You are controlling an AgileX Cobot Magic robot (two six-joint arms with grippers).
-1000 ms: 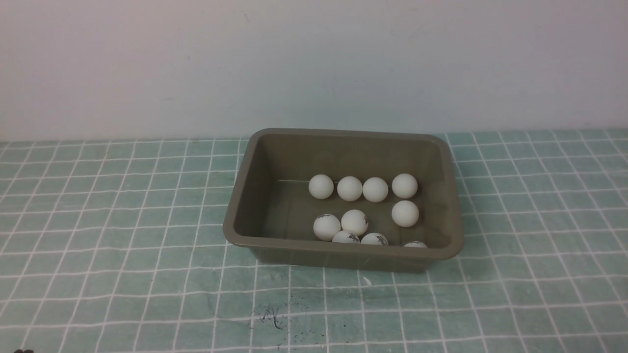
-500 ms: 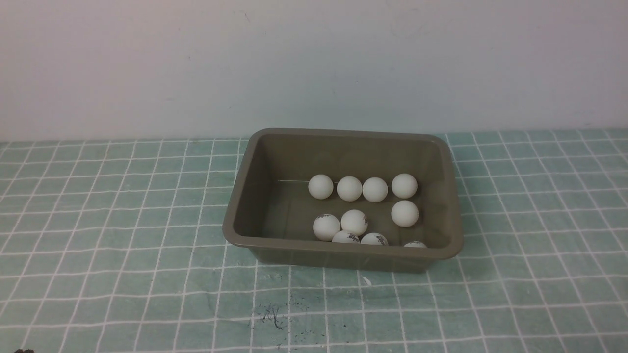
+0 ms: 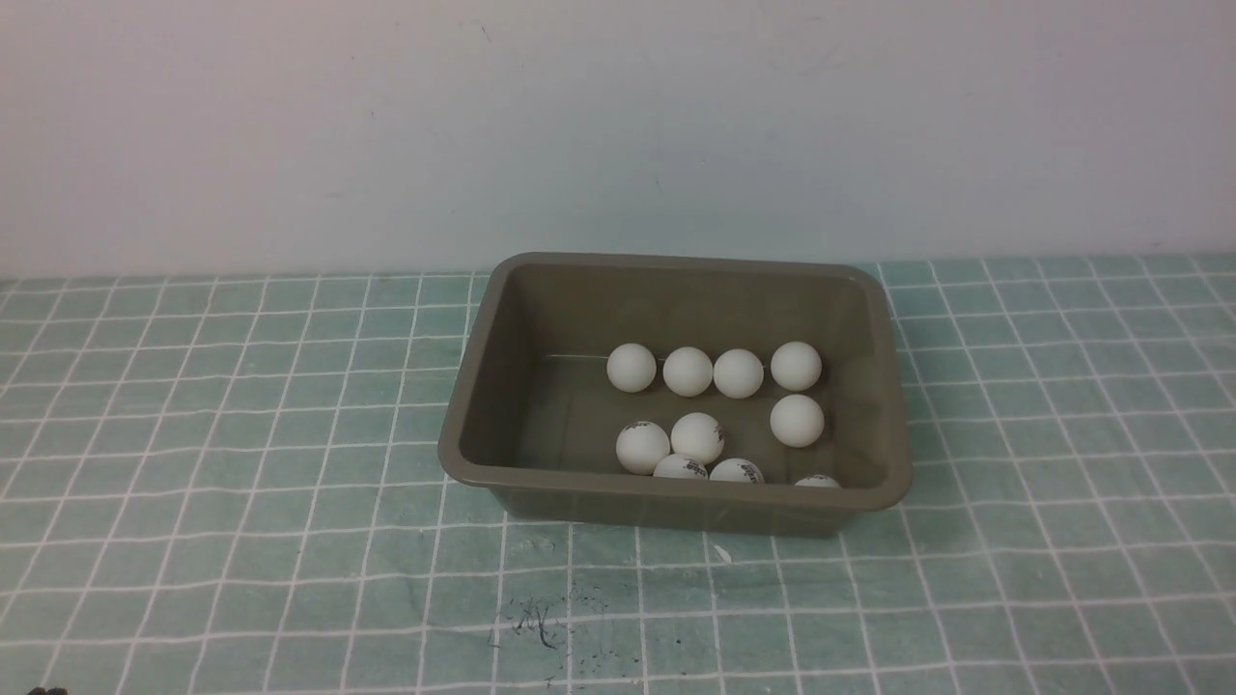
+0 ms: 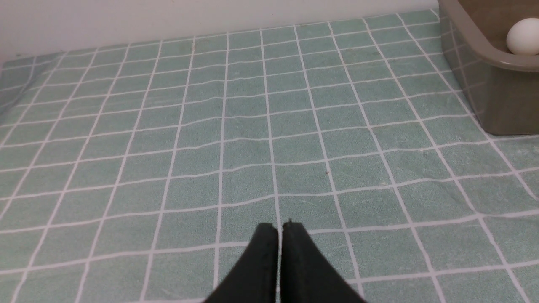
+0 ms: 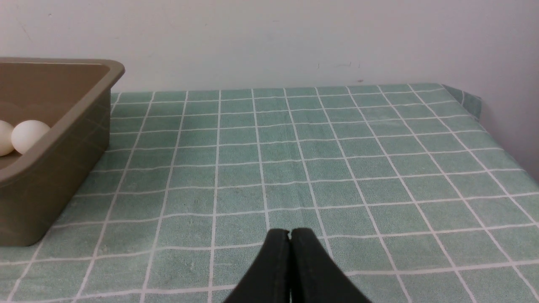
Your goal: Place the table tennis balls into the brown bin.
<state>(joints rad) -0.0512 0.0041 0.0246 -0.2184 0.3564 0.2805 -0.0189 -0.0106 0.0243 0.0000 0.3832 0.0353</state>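
The brown bin (image 3: 471, 386) stands on the green checked cloth, a little right of centre in the front view. Several white table tennis balls (image 3: 739, 374) lie on its floor, some with dark logos (image 3: 697, 437). Three by the near wall are half hidden behind the rim. My left gripper (image 4: 280, 227) is shut and empty, low over bare cloth to the left of the bin (image 4: 497, 90), where one ball (image 4: 523, 37) shows. My right gripper (image 5: 289, 232) is shut and empty over the cloth to the right of the bin (image 5: 54, 168). Neither arm appears in the front view.
A pale wall runs behind the table. The cloth's right edge and corner (image 5: 471, 101) show in the right wrist view. Dark scuff marks (image 3: 536, 623) and a small white fleck (image 3: 721, 553) lie on the cloth in front of the bin.
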